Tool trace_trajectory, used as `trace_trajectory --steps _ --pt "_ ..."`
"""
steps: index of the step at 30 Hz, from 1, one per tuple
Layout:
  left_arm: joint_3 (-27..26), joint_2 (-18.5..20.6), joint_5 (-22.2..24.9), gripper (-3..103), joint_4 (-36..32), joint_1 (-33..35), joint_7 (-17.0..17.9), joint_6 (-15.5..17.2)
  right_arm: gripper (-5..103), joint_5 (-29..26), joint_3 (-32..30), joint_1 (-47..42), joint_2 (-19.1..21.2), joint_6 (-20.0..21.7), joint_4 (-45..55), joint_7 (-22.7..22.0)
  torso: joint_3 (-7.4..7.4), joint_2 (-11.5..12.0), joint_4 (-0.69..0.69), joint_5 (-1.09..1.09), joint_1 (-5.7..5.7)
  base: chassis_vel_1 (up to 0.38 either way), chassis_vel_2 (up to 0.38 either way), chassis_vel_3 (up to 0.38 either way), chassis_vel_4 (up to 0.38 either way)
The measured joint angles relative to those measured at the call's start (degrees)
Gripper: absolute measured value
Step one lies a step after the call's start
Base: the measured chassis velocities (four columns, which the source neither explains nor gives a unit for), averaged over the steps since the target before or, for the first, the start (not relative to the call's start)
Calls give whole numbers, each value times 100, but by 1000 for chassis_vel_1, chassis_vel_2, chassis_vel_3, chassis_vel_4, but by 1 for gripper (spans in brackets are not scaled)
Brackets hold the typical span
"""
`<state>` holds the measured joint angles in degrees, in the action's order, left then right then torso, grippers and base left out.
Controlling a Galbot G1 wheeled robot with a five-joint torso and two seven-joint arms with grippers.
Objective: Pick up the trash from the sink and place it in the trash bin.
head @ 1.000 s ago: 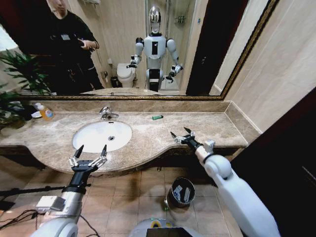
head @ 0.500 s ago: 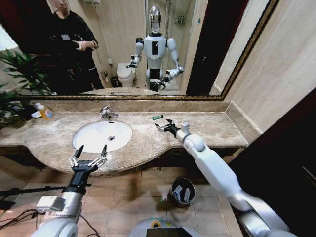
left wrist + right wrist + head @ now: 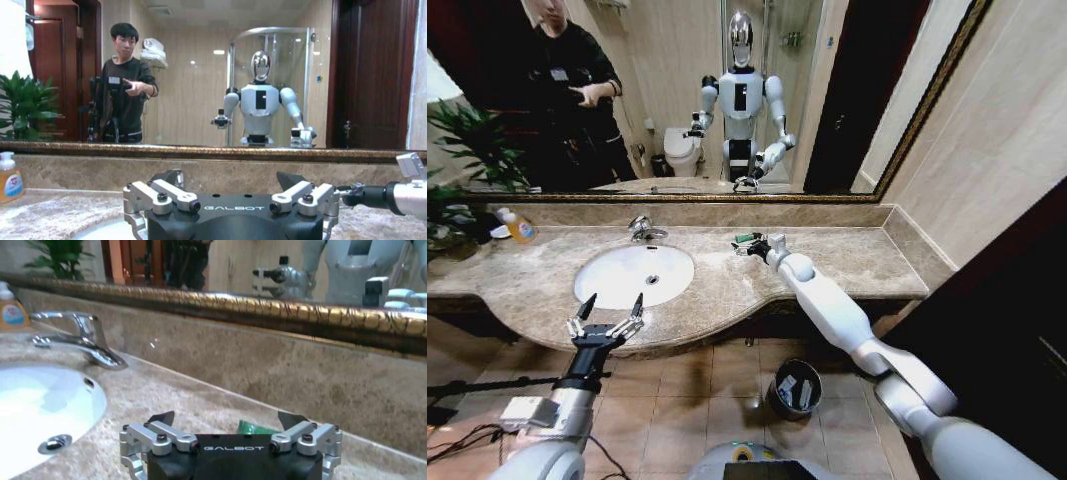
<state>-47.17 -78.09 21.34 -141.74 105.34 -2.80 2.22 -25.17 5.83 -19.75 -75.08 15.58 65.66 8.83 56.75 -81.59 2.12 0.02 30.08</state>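
The right pincer [image 3: 749,243] reaches across the marble tabletop [image 3: 847,262] with fingers spread around the green piece [image 3: 745,238] near the back wall, while the left pincer [image 3: 607,311] hovers, spread, before the sink [image 3: 634,274].

white rounded glossy arm shells with grey joints | black cylindrical wrists | silver metal right gripper [image 3: 745,243] and left gripper [image 3: 606,308]: black-tipped fingers, dark screws | black palm block lettered GALBOT | cable by left forearm
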Motion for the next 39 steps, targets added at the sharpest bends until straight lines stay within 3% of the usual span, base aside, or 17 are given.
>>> trace_trajectory --steps 8,27,39 --pt "0 0 0 100 0 0 0 0 100 216 -180 18 -136 -15 -377 -112 0 -1 -3 -1 0 0 0 0 0" --pt "0 0 0 100 0 0 0 0 100 765 -410 865 -1151 -523 -2260 150 0 -1 -1 -1 0 0 0 0 0" --pt "0 0 0 100 0 0 0 0 100 824 -448 997 -1432 -378 -2706 129 0 -1 -1 -2 0 0 0 0 0"
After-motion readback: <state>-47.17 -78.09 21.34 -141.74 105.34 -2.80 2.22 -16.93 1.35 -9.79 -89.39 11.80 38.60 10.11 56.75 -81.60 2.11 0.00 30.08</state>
